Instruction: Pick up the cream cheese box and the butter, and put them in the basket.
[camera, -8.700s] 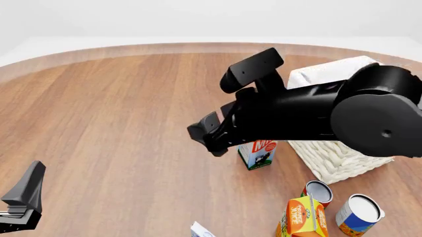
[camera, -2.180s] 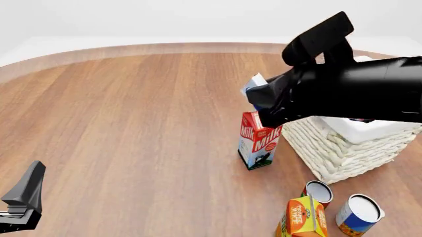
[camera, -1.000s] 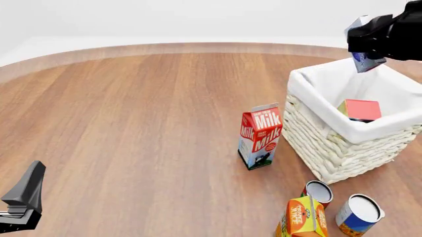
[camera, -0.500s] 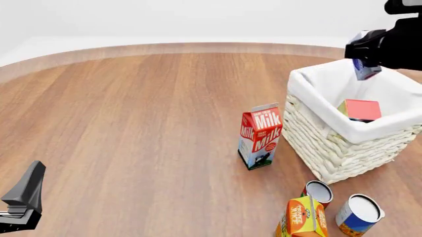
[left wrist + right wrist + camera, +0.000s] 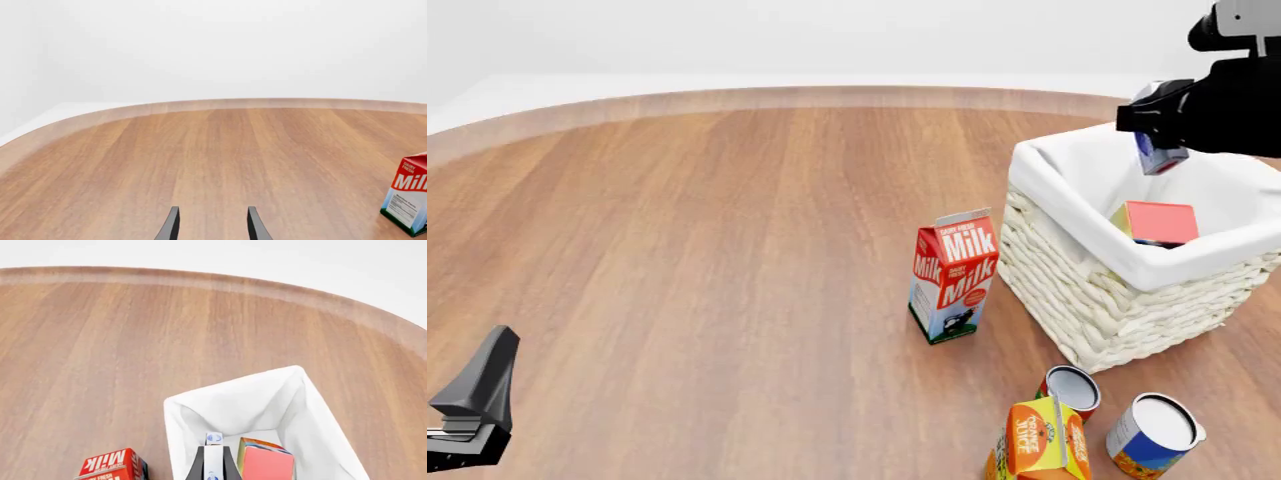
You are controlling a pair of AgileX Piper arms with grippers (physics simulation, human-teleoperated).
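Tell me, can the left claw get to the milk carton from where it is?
Probably yes. The left claw is open and empty, and only bare wooden table lies between it and the milk carton. It is a long stretch across, though, so the reach itself is uncertain.

at the upper right of the frame the right hand grips the cream cheese box above the open basket, where the butter already lies tilted against the white liner. a milk carton stands upright on the tabletop just left of the basket, an orange juice carton and two cans sit at lower right, and the left hand rests at the lower left edge.
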